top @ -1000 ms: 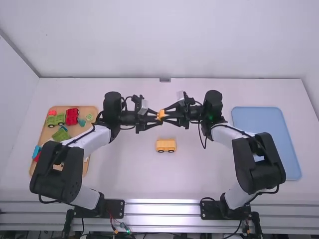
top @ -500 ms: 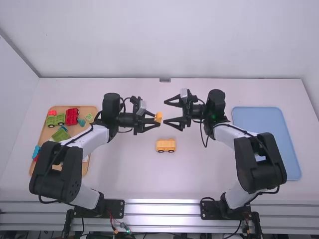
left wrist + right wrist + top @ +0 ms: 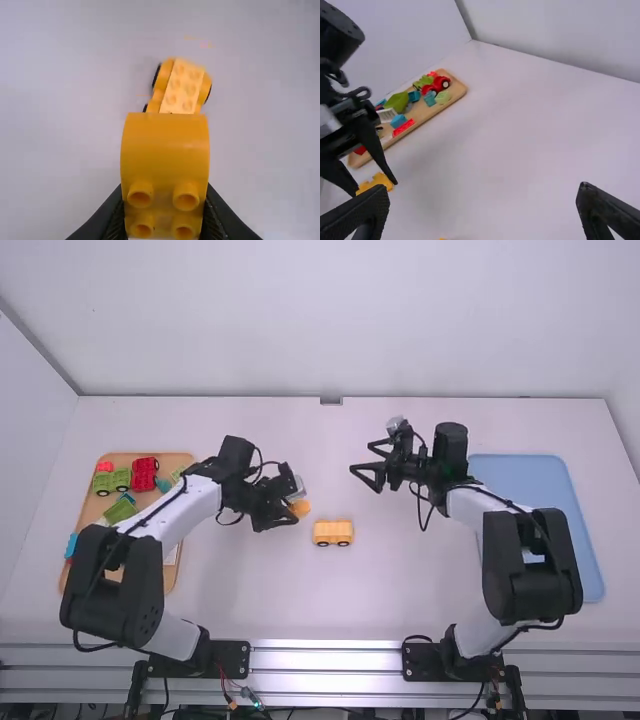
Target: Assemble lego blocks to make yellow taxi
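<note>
In the high view my left gripper (image 3: 287,515) is shut on an orange-yellow curved block (image 3: 300,508), just left of the yellow car base (image 3: 333,532) standing on the table. The left wrist view has the block (image 3: 165,150) large between the fingers of my left gripper (image 3: 164,215), its round studs facing the camera; the studded car base (image 3: 182,87) lies beyond, partly hidden by the block. My right gripper (image 3: 367,462) is open above the table, right of the middle; in the right wrist view the right gripper (image 3: 482,200) has its fingers wide apart with nothing between them.
A wooden tray (image 3: 180,459) with several green, red and blue pieces is at the left, partly under the left arm. A blue tray (image 3: 530,468) lies at the right behind the right arm.
The right gripper opened, let go of the orange-yellow block and drew back to the right. My left gripper took the block left and nearer the camera's side, turning downward. The car base stayed put.
</note>
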